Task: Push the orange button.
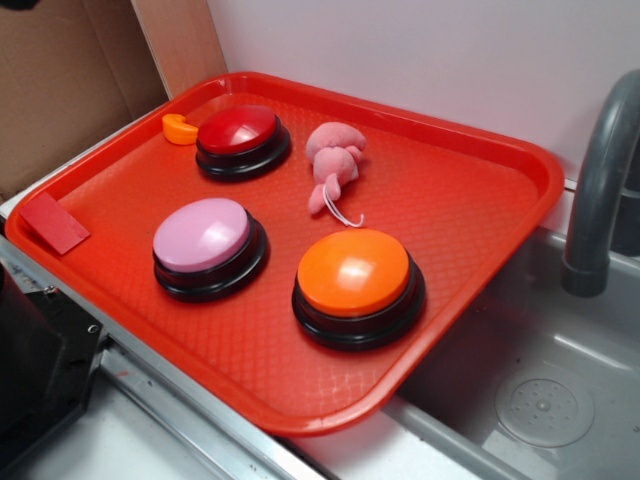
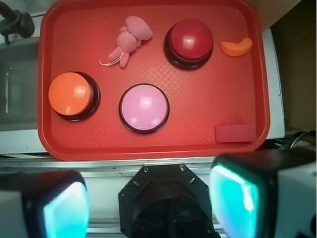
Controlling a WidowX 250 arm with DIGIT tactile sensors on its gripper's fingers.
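Note:
The orange button (image 1: 354, 272) (image 2: 70, 94), a glossy orange dome on a black base, sits on the red tray (image 1: 470, 200) (image 2: 198, 129) at its front right in the exterior view and at the left in the wrist view. My gripper (image 2: 151, 203) is high above the tray's near edge, well apart from the button. Its two teal-padded fingers (image 2: 67, 210) stand wide apart with nothing between them. The gripper does not show in the exterior view.
On the tray also sit a pink dome button (image 1: 203, 238) (image 2: 144, 107), a red dome button (image 1: 239, 131) (image 2: 190, 40), a small orange curved piece (image 1: 178, 128) (image 2: 236, 47), a pink plush toy (image 1: 334, 160) (image 2: 130, 39) and a red block (image 1: 54, 222) (image 2: 236, 133). A sink (image 1: 545, 400) with a grey faucet (image 1: 600, 180) lies to the right.

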